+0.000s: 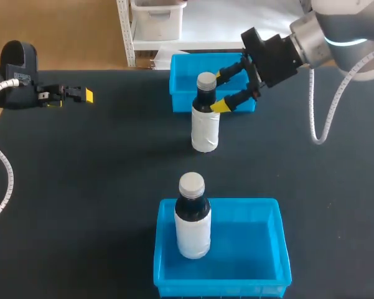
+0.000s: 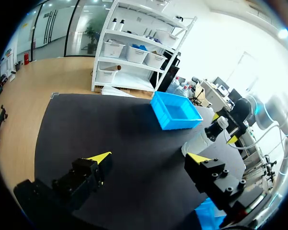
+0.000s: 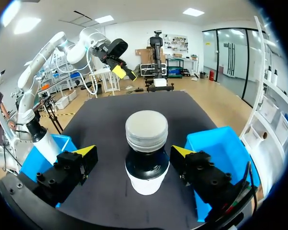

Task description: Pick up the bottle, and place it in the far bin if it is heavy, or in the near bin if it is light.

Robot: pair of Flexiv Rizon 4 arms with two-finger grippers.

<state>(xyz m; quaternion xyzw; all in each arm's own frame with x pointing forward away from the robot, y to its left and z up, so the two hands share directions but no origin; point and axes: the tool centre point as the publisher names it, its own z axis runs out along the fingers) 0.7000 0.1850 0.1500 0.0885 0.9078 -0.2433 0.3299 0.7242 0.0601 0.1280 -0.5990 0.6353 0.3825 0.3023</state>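
A dark bottle [image 1: 205, 121] with a white label and grey cap stands upright on the black table, just in front of the far blue bin [image 1: 182, 84]. My right gripper [image 1: 219, 90] is open, one yellow tip on each side of the bottle's neck. In the right wrist view the bottle [image 3: 146, 148] stands between the fingers [image 3: 84, 153] with a gap on both sides. A second, like bottle [image 1: 193, 218] stands in the near blue bin [image 1: 261, 249]. My left gripper [image 1: 81, 94] is open and holds nothing at the table's far left, well away from both bottles.
In the left wrist view the far bin [image 2: 177, 111] and the standing bottle [image 2: 206, 139] lie ahead of my left gripper [image 2: 148, 160] across bare black tabletop [image 2: 110, 129]. The right arm's white cable [image 1: 317, 118] hangs over the table's right side.
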